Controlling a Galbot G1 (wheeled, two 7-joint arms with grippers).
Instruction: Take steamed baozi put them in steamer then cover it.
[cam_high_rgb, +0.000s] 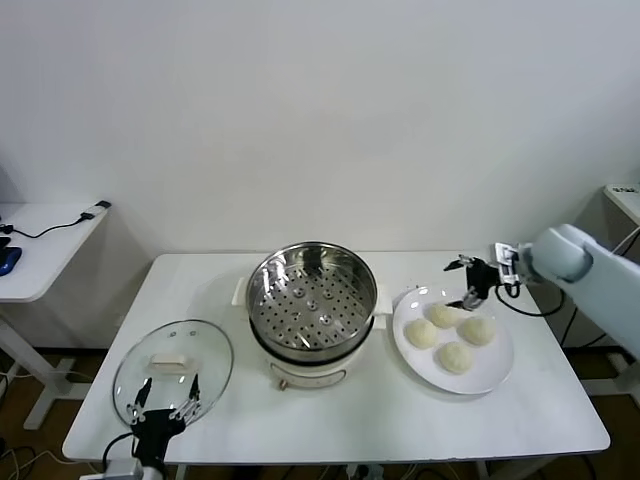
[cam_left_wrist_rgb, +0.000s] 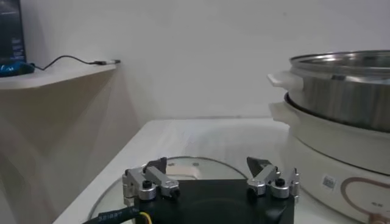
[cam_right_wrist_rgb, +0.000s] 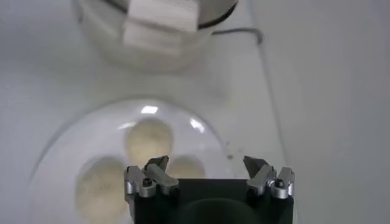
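The steamer (cam_high_rgb: 312, 295), a shiny perforated basket on a white pot base, stands uncovered mid-table with nothing in it; its side also shows in the left wrist view (cam_left_wrist_rgb: 347, 85). Several cream baozi (cam_high_rgb: 455, 356) lie on a white plate (cam_high_rgb: 497, 372) to its right. My right gripper (cam_high_rgb: 463, 284) hangs open and empty over the plate's far edge, with baozi (cam_right_wrist_rgb: 148, 140) just beyond its jaws (cam_right_wrist_rgb: 206, 161). The cover (cam_high_rgb: 172, 370), a glass lid with a white handle, lies flat at front left. My left gripper (cam_high_rgb: 167, 395) stands open at the lid's near rim (cam_left_wrist_rgb: 207, 163), holding nothing.
The white table (cam_high_rgb: 350, 420) ends close in front of the lid and plate. A side table (cam_high_rgb: 40, 240) with cables stands at far left, another table corner (cam_high_rgb: 625, 195) at far right. A black cable (cam_high_rgb: 540, 305) trails behind the right arm.
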